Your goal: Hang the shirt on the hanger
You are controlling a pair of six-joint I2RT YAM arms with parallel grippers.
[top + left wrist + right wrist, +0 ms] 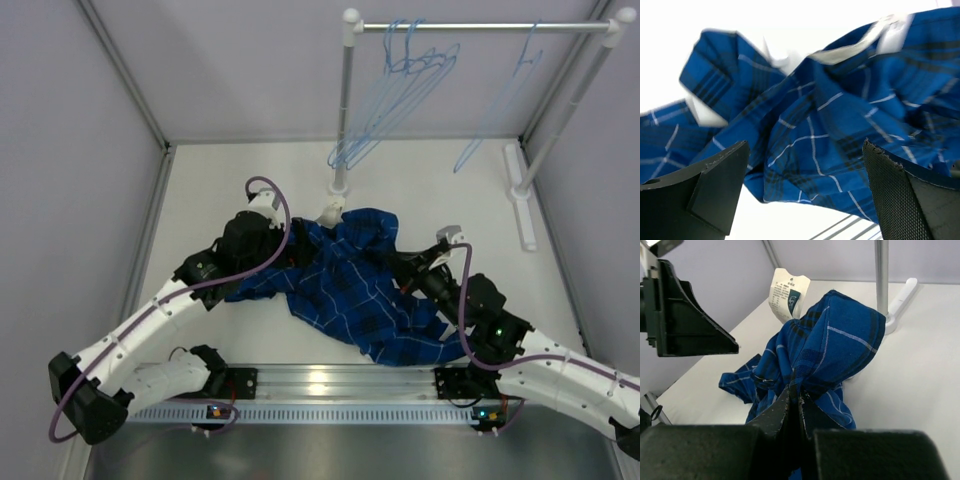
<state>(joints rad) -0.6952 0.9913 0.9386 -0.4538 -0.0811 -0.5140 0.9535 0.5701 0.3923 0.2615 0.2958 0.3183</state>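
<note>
- Left hand (805,155): the arm bends in from the bench's (225,175) left edge. The fingers are spread wide toward the shirt (360,290) and grip nothing.
- Shirt: crumpled mid-bench between the hands, with its long axis running far-left to near-right.
- Right hand (795,396): it reaches in from the near right, fingers pressed together, pinching a raised fold.
- White bench extends beyond; the hangers (400,70) hang on the far rail (480,27), most bunched at the left, one off to the right.
</note>
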